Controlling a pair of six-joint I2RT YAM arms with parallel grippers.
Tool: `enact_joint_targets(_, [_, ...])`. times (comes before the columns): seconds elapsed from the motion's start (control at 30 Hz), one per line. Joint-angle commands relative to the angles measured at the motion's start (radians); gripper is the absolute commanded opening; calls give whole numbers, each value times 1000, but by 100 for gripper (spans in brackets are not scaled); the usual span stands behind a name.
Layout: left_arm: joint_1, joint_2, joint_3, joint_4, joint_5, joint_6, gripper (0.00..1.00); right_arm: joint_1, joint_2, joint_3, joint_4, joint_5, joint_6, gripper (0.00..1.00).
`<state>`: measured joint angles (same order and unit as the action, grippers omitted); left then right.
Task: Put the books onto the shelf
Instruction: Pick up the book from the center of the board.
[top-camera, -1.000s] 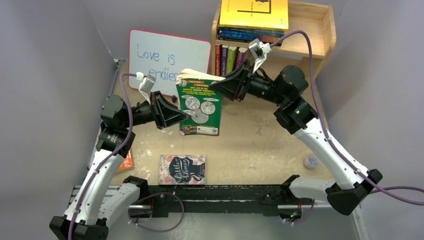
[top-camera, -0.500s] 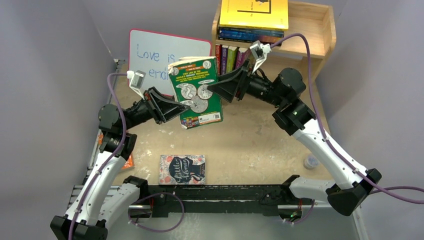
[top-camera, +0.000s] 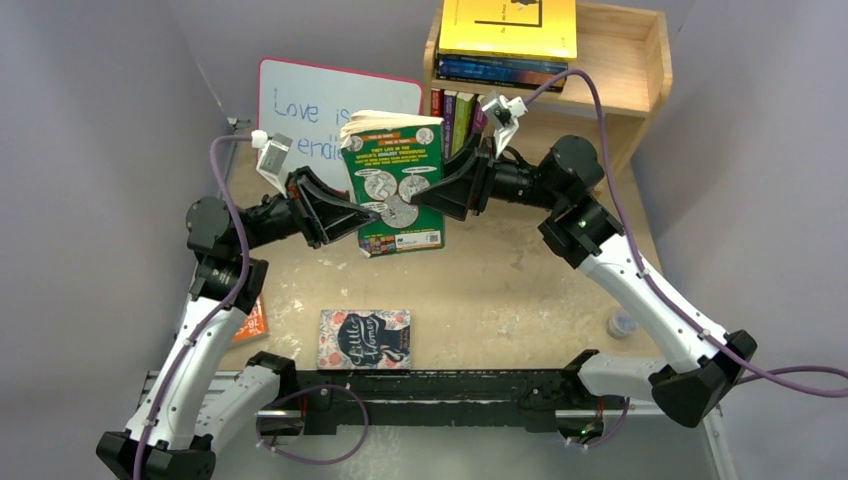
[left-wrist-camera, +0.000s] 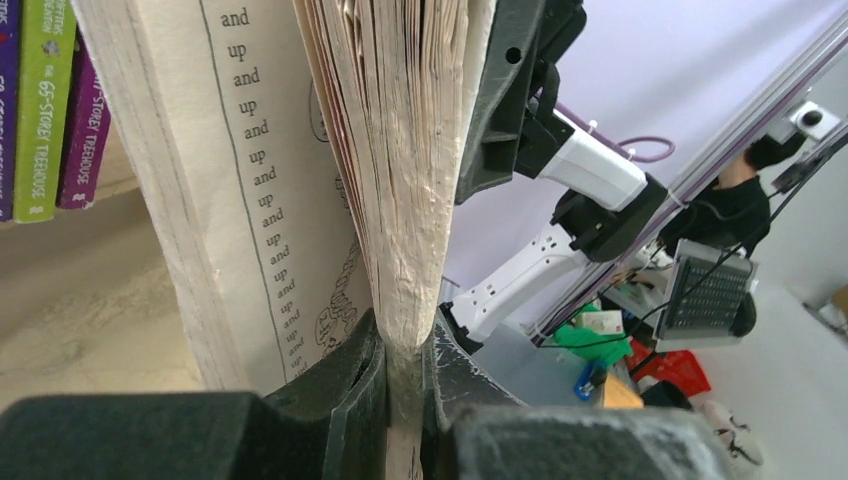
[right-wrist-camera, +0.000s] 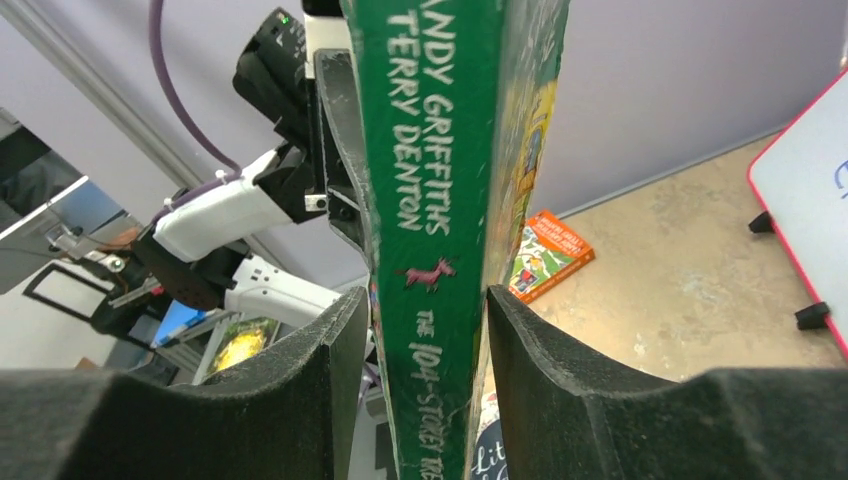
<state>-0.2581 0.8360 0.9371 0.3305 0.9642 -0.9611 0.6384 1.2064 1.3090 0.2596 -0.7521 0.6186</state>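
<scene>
We are holding the green book (top-camera: 393, 185) up in the air over the middle of the bench (top-camera: 520, 290), between both arms, so that it can pass from one to the other on its way to the shelf (top-camera: 640, 70) at about one o'clock. The left gripper (top-camera: 368, 213) is clamping its jaws on the page edge, as the left wrist view shows, while the right gripper (top-camera: 425, 193) is straddling the spine with its jaws just beside the covers; we cannot tell whether they are pressing yet. We judge this a handover to the arm nearer the shelf. Counting books: one in the air, one floral book (top-camera: 365, 338) flat at six o'clock, one orange book (top-camera: 254, 322) at eight o'clock behind the left arm, about four standing spines (top-camera: 455, 112) on the lower tier, and a stack (top-camera: 508, 30) of perhaps three on top. One whiteboard (top-camera: 300, 105) is leaning at eleven o'clock.
</scene>
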Motion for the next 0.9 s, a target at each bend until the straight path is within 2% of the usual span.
enact_joint_targets(0.0, [-3,17,102,-28,0,144,0,8,33,45,58,-81,-18,49])
enact_joint_targets(0.1, [-3,42,119,-27,-4,135,0,8,27,26,92,-64,-22,44])
enact_joint_targets(0.13, [-3,47,123,-32,-10,134,0,8,25,23,92,-61,-25,32])
enact_joint_targets(0.17, [-3,52,125,-43,-17,140,0,8,24,20,89,-51,-26,17])
enact_joint_targets(0.2, [-3,56,130,-73,-29,158,9,8,20,13,81,-42,-33,3])
enact_joint_targets(0.23, [-3,58,138,-123,-50,185,25,8,9,2,62,-26,-48,0])
enact_joint_targets(0.27, [-3,61,150,-190,-89,229,43,7,-7,-12,42,14,-78,0])
enact_joint_targets(0.3, [-3,62,162,-270,-129,282,53,7,-27,-25,-5,64,-135,0])
enact_joint_targets(0.33, [-3,62,171,-344,-172,331,61,8,-52,-47,-21,105,-181,0])
enact_joint_targets(0.4, [-3,56,164,-437,-258,381,69,7,-118,-113,-39,194,-272,0])
enact_joint_targets(0.57, [-3,32,106,-490,-308,424,75,7,-329,-273,-168,435,-471,0])
enact_joint_targets(0.7, [-3,34,72,-483,-324,428,76,8,-464,-359,-294,755,-553,0])
enact_joint_targets(0.87, [-3,60,60,-435,-331,410,76,7,-534,-399,-313,1130,-630,0])
